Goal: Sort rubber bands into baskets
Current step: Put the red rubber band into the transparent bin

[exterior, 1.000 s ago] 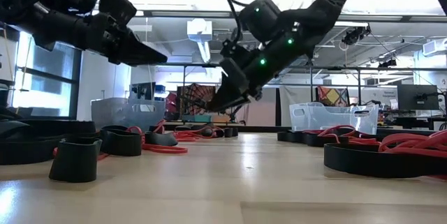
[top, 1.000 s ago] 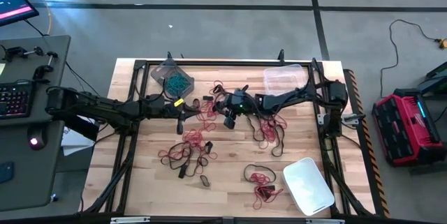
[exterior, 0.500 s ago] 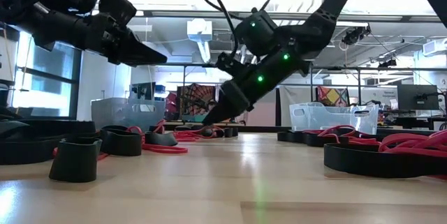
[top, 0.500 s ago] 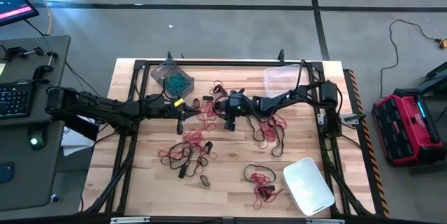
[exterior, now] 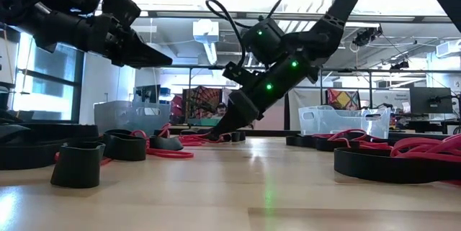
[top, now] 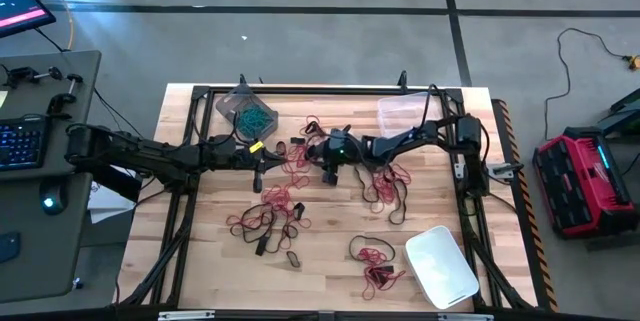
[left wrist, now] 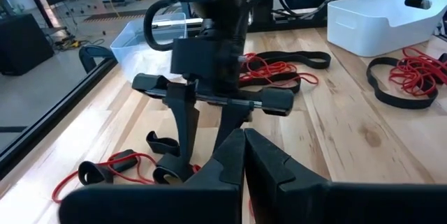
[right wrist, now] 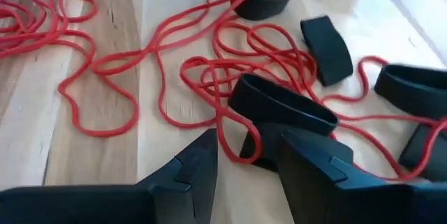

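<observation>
We lower the right gripper (right wrist: 244,165), jaws spread, to straddle a wide black rubber band (right wrist: 283,109) amid thin red rubber loops (right wrist: 133,56) for pickup; left gripper (left wrist: 244,155) waits alongside, jaws pressed together

Robotics lab or workshop; wooden counter (top: 330,261) on bare concrete floor (top: 300,41); desk with keyboard (top: 20,141) alongside; red equipment case (top: 580,181); open hall with metal racks (exterior: 403,80) and overhead lights behind.

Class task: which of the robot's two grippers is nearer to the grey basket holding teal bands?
Left. The left gripper sits just below the grey basket, jaws shut. The right gripper is farther off to its right, over red bands.
</observation>
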Action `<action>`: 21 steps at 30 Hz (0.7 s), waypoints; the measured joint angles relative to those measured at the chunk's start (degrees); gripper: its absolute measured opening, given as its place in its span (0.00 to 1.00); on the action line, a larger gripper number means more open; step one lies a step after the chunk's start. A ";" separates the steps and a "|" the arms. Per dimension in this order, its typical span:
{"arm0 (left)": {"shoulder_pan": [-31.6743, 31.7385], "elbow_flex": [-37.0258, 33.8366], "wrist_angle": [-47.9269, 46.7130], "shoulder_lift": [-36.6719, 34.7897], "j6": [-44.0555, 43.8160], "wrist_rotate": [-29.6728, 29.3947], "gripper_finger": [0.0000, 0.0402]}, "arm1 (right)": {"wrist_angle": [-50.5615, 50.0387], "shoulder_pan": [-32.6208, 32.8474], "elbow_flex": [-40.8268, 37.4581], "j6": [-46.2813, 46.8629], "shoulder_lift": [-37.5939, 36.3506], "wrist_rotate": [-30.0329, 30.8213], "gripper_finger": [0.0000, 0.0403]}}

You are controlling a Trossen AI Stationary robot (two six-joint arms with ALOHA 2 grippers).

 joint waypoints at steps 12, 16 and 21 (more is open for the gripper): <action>0.00 0.00 0.00 0.00 0.04 -0.01 0.00 | -0.95 -0.30 0.00 1.45 0.02 -2.98 0.21; 0.00 0.00 0.00 0.00 0.02 -0.02 0.00 | -0.94 -0.30 0.00 1.36 0.02 -2.98 0.12; 0.00 0.00 -0.34 0.00 -0.04 -0.02 0.00 | 0.19 -0.10 0.00 1.30 0.02 -2.98 0.01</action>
